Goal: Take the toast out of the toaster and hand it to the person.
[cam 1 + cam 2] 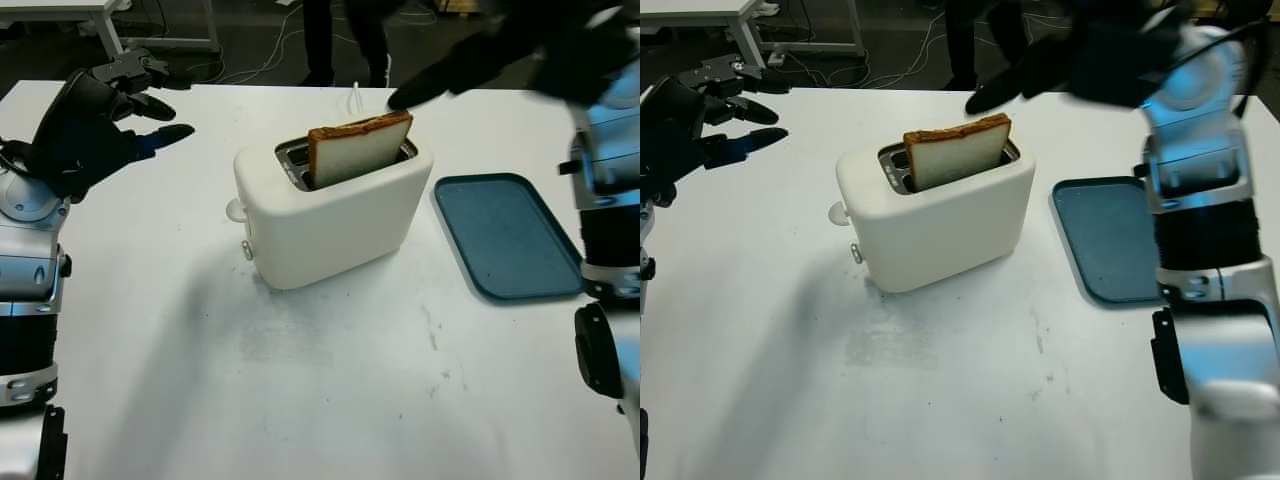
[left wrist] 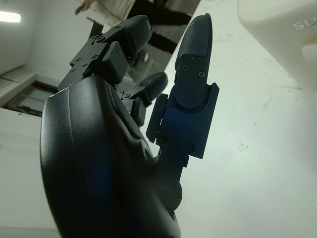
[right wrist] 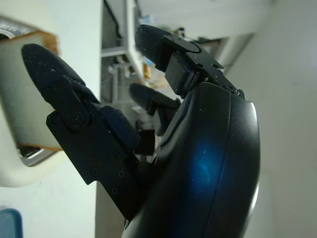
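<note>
- The left hand hangs above the table's far left corner, well apart from the toaster. It holds nothing and is open, its fingers stretched out toward the middle of the table. It looks parked there to stay out of the way.
- The white table carries the rest of the scene, with a person's dark legs standing just past its far edge, probably waiting to receive the bread.
- The cream toaster sits near the middle of the table, turned at a slant, its lever knob on the near-left end.
- The toast stands upright in the slot, its upper half well above the rim, so there is crust free to pinch. It is not yet grasped.
- The right hand reaches in above the toaster's far right end, one fingertip just beside the slice's top corner. It holds nothing and its fingers are extended with a gap between them; judging by that, it is lining up to close on the slice.
- A blue tray lies flat to the right of the toaster, apart from it.
</note>
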Robot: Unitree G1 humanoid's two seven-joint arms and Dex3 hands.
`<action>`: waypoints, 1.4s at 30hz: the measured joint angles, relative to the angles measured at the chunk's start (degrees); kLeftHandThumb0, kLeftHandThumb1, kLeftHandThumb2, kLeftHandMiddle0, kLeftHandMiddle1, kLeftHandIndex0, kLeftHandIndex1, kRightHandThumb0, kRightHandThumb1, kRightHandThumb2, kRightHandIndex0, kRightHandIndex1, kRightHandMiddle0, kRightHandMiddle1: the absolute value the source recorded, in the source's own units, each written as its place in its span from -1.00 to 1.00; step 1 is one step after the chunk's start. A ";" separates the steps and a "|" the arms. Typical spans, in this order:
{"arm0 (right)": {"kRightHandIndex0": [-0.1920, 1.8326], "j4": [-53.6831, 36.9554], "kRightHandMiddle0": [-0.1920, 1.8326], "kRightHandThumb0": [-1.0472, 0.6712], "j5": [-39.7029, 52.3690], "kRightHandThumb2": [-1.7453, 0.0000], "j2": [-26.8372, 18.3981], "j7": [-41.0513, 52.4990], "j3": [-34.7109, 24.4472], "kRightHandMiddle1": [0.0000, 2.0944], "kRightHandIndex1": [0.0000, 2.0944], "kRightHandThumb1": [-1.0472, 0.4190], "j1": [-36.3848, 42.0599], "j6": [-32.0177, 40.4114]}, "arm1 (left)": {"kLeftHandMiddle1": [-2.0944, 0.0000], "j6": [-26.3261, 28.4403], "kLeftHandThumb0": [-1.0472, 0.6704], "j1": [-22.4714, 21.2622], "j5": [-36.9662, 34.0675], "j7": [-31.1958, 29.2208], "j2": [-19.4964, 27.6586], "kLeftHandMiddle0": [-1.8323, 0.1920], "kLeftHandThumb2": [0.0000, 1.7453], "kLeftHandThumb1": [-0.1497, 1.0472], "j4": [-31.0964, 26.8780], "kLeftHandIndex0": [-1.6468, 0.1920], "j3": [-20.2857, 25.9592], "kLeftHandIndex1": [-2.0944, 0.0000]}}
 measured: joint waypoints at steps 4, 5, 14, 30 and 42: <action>-0.44 2.13 -0.33 -0.74 -1.63 0.98 0.93 0.12 1.23 -0.36 -0.04 -0.36 0.05 -1.63 | 0.13 0.04 -0.45 0.00 -0.03 0.00 0.00 0.47 -0.84 0.79 0.00 0.34 0.00 0.42; -0.46 2.35 -0.34 -0.72 -1.73 0.98 0.92 0.47 1.45 -0.37 -0.05 -0.38 0.08 -1.61 | 0.13 0.07 -0.46 0.00 -0.03 0.00 0.00 0.47 -0.84 0.79 0.00 0.33 0.00 0.42; -0.44 2.63 -0.26 -0.64 -3.28 1.00 0.75 2.24 2.75 -0.58 -0.19 -0.43 1.90 -1.05 | 0.12 -0.06 -0.45 0.00 0.02 0.01 0.00 0.46 -0.82 0.79 0.02 0.33 0.00 0.42; -0.35 18.90 -0.17 -0.26 -12.62 0.99 3.51 -12.12 5.41 -0.72 -0.32 -0.53 2.82 -14.27 | 0.12 -0.11 -0.45 0.01 0.45 0.01 0.00 0.45 -0.83 0.79 0.09 0.33 -0.10 0.41; 0.26 22.93 0.08 -0.28 -13.08 0.94 3.65 -14.79 5.61 0.39 0.50 -0.79 2.03 -18.59 | 0.13 -0.31 -0.44 0.01 1.29 0.01 0.00 0.44 -0.83 0.79 0.10 0.33 -0.41 0.42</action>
